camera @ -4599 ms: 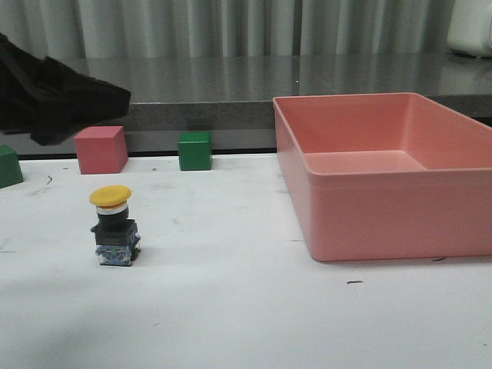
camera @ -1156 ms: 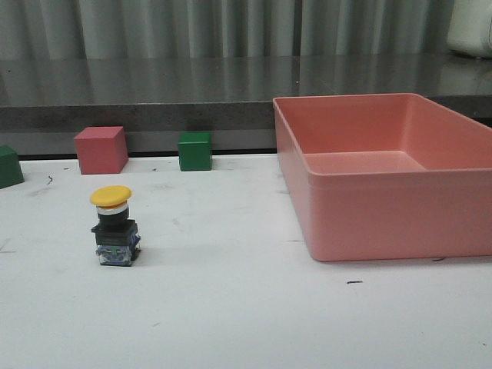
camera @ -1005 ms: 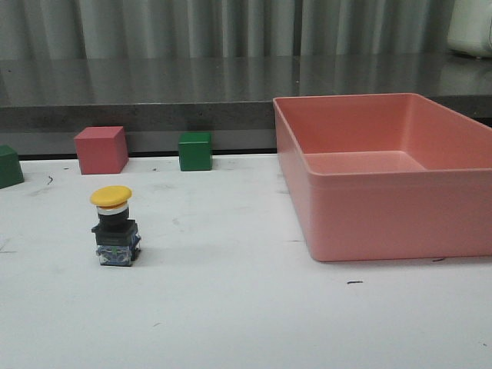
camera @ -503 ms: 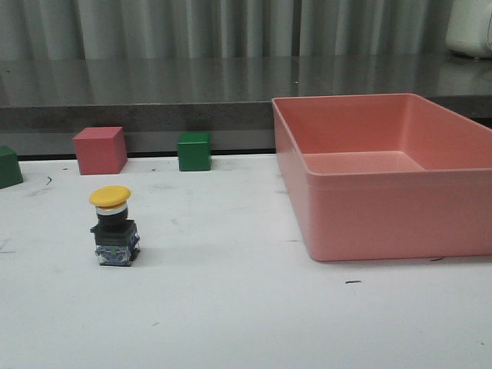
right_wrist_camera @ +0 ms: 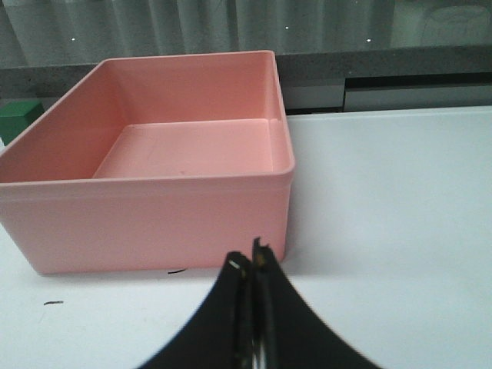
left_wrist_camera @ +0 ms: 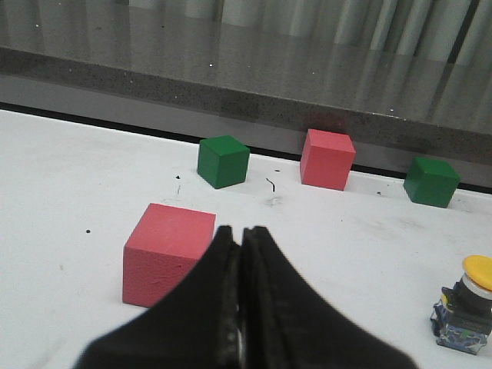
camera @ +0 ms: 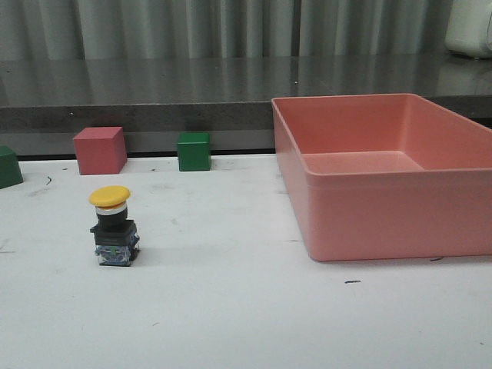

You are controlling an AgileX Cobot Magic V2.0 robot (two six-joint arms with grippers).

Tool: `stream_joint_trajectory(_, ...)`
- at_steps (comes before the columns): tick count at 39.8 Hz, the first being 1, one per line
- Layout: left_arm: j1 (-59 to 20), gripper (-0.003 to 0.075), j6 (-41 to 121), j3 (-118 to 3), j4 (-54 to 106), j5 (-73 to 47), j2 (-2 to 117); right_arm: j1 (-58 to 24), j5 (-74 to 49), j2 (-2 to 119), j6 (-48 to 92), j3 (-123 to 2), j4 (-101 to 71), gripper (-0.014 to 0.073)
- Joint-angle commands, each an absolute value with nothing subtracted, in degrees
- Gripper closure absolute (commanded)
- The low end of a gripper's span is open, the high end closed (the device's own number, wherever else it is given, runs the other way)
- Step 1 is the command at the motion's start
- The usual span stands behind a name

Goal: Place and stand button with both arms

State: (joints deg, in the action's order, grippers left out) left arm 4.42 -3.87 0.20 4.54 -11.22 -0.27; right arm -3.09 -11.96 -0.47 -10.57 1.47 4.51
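Note:
The button (camera: 114, 225) stands upright on the white table, yellow cap on top, black body and clear-bluish base below, at the left of the front view. It also shows at the edge of the left wrist view (left_wrist_camera: 467, 307). No arm shows in the front view. My left gripper (left_wrist_camera: 241, 233) is shut and empty, well away from the button, beside a pink cube (left_wrist_camera: 167, 254). My right gripper (right_wrist_camera: 250, 261) is shut and empty, in front of the pink bin's (right_wrist_camera: 154, 223) near wall.
The large pink bin (camera: 384, 223) stands at the right. A pink cube (camera: 100, 150) and green cubes (camera: 194, 151) (camera: 9, 167) line the table's back edge. The left wrist view shows a green cube (left_wrist_camera: 223, 161), a pink cube (left_wrist_camera: 328, 158) and a green cube (left_wrist_camera: 431, 181).
The dark left arm seen at the far left 4.6 s ago has left the front view. The button has stayed upright in the same spot.

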Motion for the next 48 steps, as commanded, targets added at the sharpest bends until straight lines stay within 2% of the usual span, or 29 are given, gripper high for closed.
stream_joint_trajectory(1,4.5,0.0741,-3.9,0.7,5.0,-6.4,-1.7,-2.6,-8.5,-1.6,-10.1,1.3,4.1,0.0656)
stream_joint_trajectory(48,4.5,0.0741,-3.9,0.7,5.0,-6.4,-1.7,-2.6,-8.8,-1.6,-10.1,1.3,1.1,0.0656)
